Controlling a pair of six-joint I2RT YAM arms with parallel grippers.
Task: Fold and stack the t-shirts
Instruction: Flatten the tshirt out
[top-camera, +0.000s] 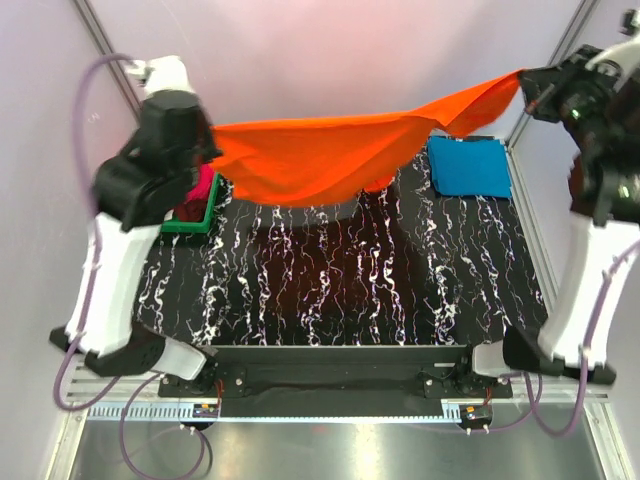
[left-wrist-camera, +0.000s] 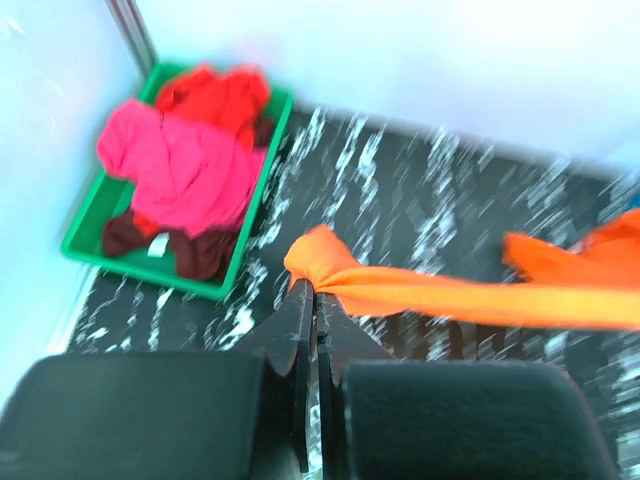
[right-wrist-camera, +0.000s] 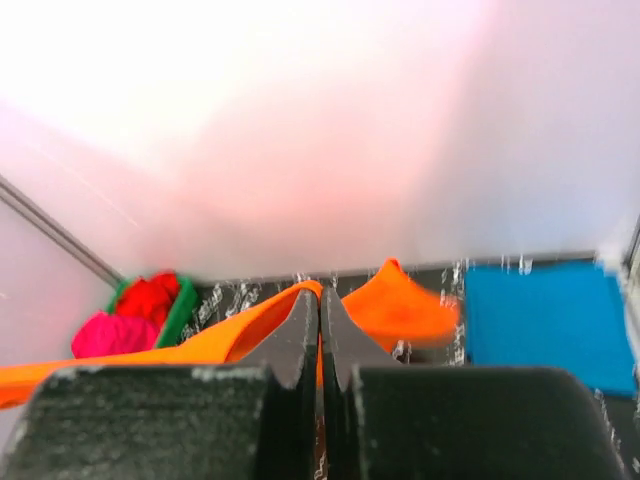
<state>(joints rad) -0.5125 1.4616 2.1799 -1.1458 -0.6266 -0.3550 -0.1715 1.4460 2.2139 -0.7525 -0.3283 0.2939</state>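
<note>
Well, tray (left-wrist-camera: 150, 273): pink shirt (left-wrist-camera: 185, 170), red shirt (left-wrist-camera: 220, 95)

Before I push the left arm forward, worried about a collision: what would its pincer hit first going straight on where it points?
Past the orange shirt it grips, the left pincer would likely meet the white wall behind the table; depth is unclear.

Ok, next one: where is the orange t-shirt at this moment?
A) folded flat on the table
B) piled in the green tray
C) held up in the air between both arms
C: the orange t-shirt hangs spread above the table, one end pinched in the shut jaws of the left gripper and the other in those of the right gripper.
</note>
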